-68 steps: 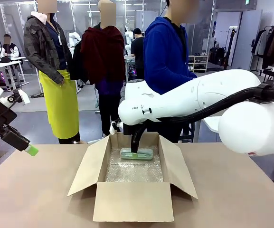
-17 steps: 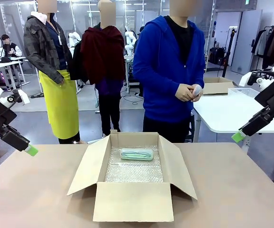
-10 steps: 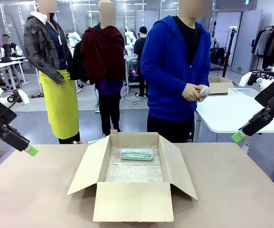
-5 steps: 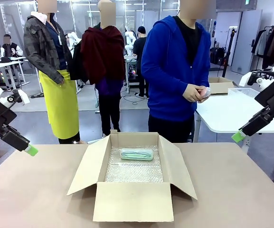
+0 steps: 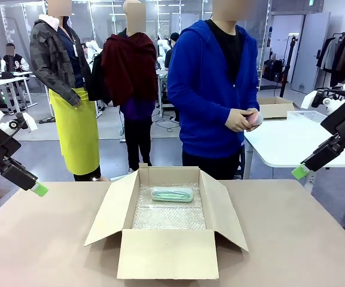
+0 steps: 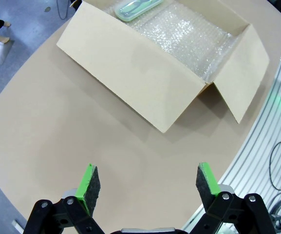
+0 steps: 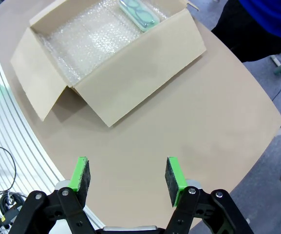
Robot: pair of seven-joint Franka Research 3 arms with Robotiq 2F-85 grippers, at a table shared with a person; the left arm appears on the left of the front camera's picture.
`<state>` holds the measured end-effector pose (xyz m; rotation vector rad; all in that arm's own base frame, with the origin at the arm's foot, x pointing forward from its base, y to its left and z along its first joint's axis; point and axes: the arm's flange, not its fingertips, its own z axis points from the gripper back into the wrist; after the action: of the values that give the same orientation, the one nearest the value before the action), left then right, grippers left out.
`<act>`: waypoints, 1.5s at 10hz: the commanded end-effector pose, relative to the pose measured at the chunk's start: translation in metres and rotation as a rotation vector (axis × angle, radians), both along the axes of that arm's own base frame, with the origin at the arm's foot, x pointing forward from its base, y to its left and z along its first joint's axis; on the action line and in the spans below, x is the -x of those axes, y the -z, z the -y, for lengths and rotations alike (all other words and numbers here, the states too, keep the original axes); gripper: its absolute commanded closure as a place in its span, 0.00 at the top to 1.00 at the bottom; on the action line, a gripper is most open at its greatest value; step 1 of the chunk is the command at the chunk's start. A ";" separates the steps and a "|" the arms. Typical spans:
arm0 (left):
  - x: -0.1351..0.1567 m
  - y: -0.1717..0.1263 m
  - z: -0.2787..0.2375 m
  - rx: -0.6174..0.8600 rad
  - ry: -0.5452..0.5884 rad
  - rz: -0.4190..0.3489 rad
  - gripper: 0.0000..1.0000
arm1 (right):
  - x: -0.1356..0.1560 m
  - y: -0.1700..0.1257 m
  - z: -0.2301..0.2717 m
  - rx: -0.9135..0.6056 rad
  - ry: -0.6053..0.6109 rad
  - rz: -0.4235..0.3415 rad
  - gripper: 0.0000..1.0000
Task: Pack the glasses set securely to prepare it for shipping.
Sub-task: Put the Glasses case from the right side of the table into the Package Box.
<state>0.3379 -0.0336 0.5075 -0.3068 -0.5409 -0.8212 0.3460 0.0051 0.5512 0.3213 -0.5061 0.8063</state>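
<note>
Your left gripper [image 6: 146, 168] and right gripper [image 7: 126, 165] hang spread and empty: the pale mint-green oblong glasses case [image 5: 172, 194] lies in the open cardboard box [image 5: 166, 254]. The pale pink case [image 5: 255, 119], in the person's hands [image 5: 243, 119], is yet to pack

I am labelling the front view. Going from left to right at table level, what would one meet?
left gripper → box's left flap → mint-green case → box's right flap → right gripper

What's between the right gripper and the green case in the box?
Right wrist view: bare table, then the open box flap; the green case lies just beyond.
</note>
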 end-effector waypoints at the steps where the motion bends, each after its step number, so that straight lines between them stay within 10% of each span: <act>1: 0.000 -0.001 -0.002 0.019 0.015 0.004 1.00 | -0.002 -0.003 0.000 0.006 -0.003 -0.008 0.78; 15: 0.000 -0.001 -0.002 0.019 0.015 0.004 1.00 | -0.002 -0.003 0.000 0.006 -0.003 -0.008 0.78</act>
<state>0.3379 -0.0336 0.5075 -0.3068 -0.5409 -0.8212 0.3460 0.0051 0.5512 0.3213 -0.5061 0.8063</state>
